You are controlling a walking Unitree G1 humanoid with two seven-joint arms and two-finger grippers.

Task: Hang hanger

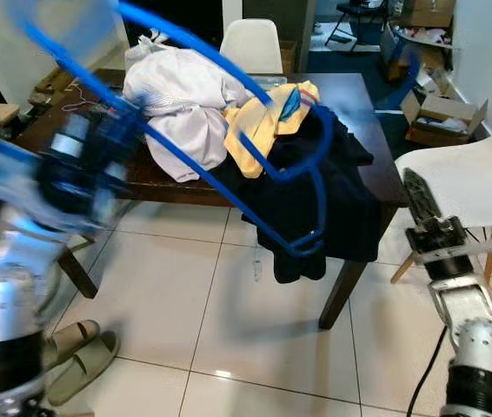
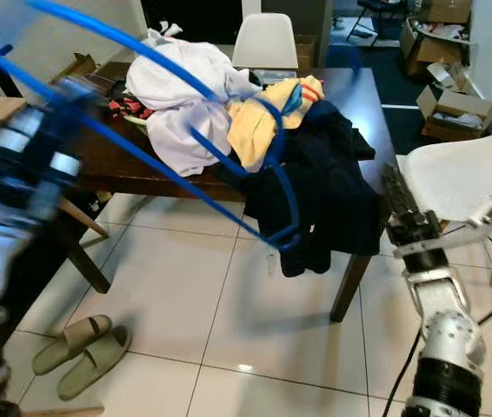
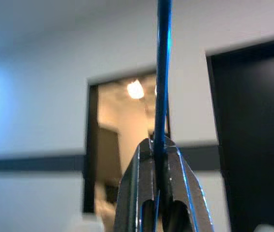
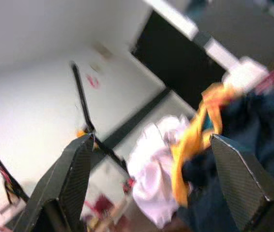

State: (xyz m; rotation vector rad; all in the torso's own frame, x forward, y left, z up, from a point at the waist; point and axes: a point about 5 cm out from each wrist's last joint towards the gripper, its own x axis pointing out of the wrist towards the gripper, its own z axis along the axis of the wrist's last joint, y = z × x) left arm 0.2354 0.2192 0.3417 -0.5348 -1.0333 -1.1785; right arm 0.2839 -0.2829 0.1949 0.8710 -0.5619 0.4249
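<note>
Blue plastic hanger (image 1: 302, 174): held up close to the head camera, above and in front of the counter (image 1: 359, 104), its loops blurred across the clothes pile. Left gripper (image 3: 160, 159): fingers pressed together on a thin blue rod of the hanger, seen edge-on in the left wrist view; the arm itself is blurred, raised at the counter's near left corner.

Right gripper (image 4: 151, 164): fingers spread wide apart, holding nothing, raised just off the counter's right edge, pointing toward the clothes.

Dark wooden counter, carrying:
- white garments (image 1: 185, 95), heaped at its middle;
- yellow garment (image 1: 268, 117), just right of the white heap;
- dark navy garment (image 1: 324, 208), draped over the counter's near edge and hanging toward the floor.

White chair (image 1: 472, 182): just right of the counter. Second white chair (image 1: 253, 43): behind the counter. Pair of slippers (image 1: 81, 352): on the tiled floor (image 1: 229, 330), near the counter's left legs. Cardboard boxes (image 1: 442, 117): beyond the counter, right.
</note>
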